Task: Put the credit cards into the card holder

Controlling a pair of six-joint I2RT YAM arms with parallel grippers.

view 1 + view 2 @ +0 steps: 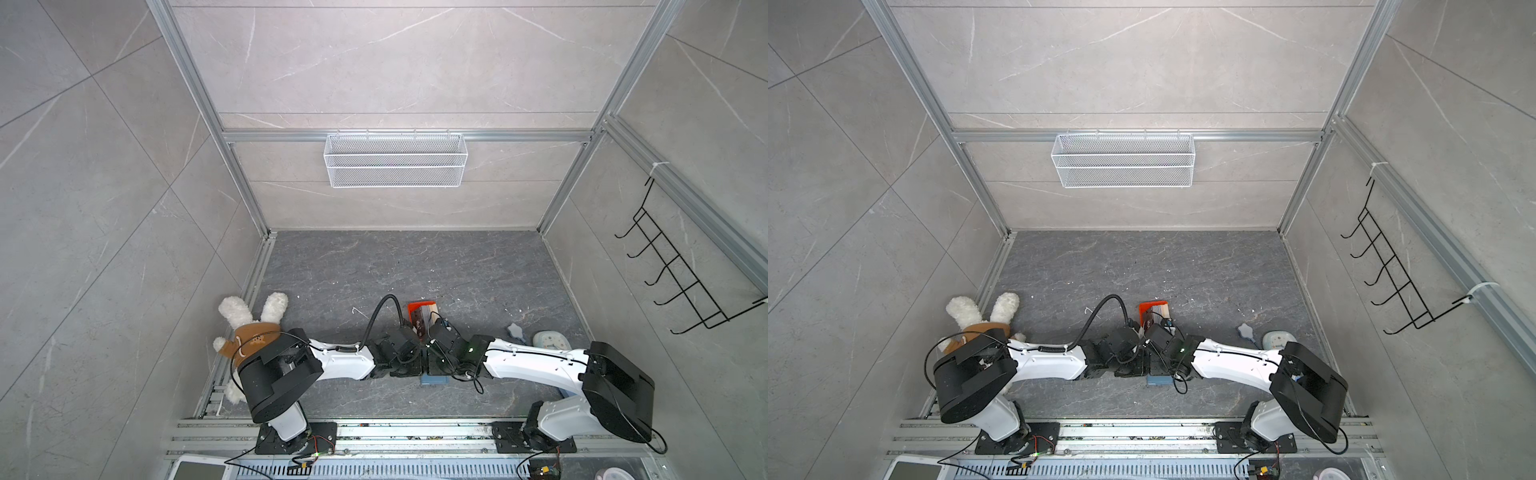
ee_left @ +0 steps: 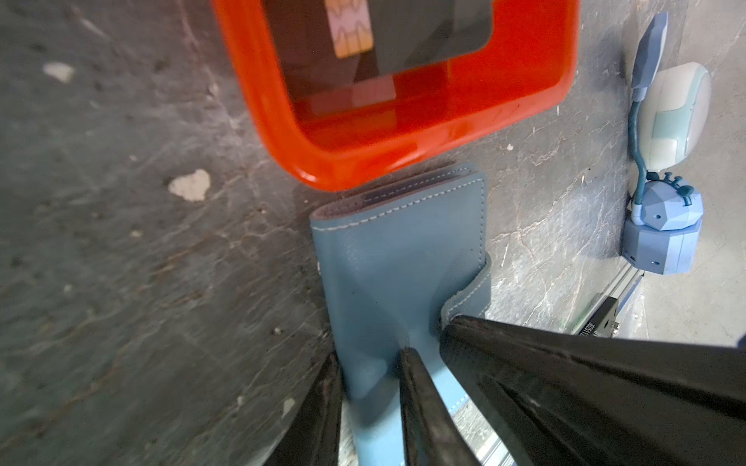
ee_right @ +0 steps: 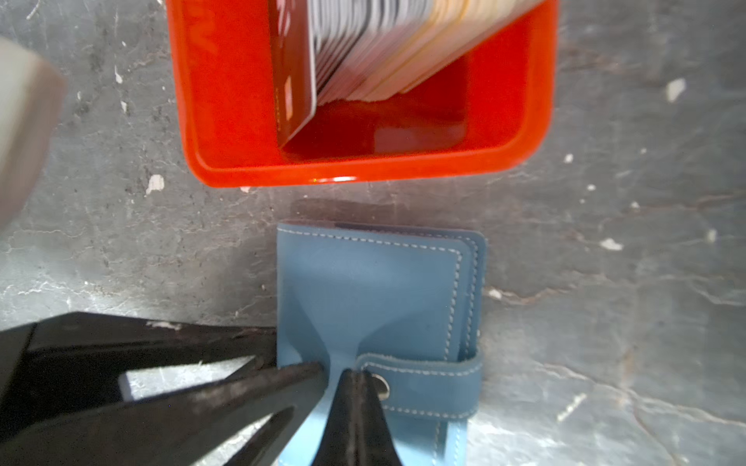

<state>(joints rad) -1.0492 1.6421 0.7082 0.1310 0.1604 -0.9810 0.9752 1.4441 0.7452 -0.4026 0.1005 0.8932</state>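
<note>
Blue with white stitching is shown on the card holder [image 3: 375,290] at the black right claw [image 3: 355,377]. Beyond the claw an orange tray [image 3: 363,173] and brown-faced, pale-edged cards [image 3: 363,52] are seen; the desk [image 3: 605,302] is veined grey.

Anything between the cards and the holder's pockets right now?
Yes. The card holder lies folded shut, its snap tab wrapped over the cover, so the pockets are covered. The credit cards stand in the orange tray beside it. The left pincer grips the holder by its folded edge, and the right pincer is at that tab.
</note>
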